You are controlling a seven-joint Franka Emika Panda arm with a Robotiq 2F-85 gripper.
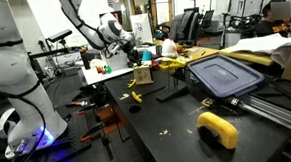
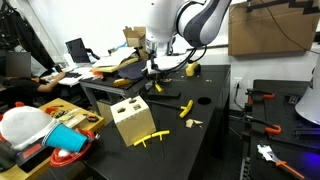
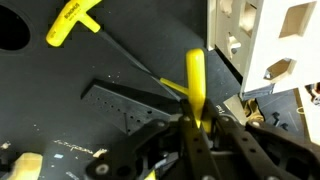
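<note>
Clearly the gripper (image 3: 197, 125) is pressed together on a yellow-handled tool (image 3: 195, 80), pinching its lower part between the two dark fingers (image 3: 178, 135); the yellow handle stands out past the fingertips, straight up the wrist view; whether its far end touches anything cannot be told. Just beyond the tool lies a black rack (image 3: 125, 105) on the black table (image 3: 60, 90), slanted across the view; near it, toward the upper left, a second yellow tool (image 3: 75, 22) lies flat, its thin shaft running toward the held handle. To the right of the handle stands a cream block (image 3: 265, 40) with cut-out openings, close by but apart from the gripper.

In both exterior views the gripper (image 1: 134, 57) (image 2: 155, 78) hangs well above the table, pointing down; the cream block (image 2: 130, 118) sits nearer the table's front edge in an exterior view. The white arm (image 2: 190, 20) bends down from above; a blue lid (image 1: 225, 75) rests well apart from it on a neighbouring table.
</note>
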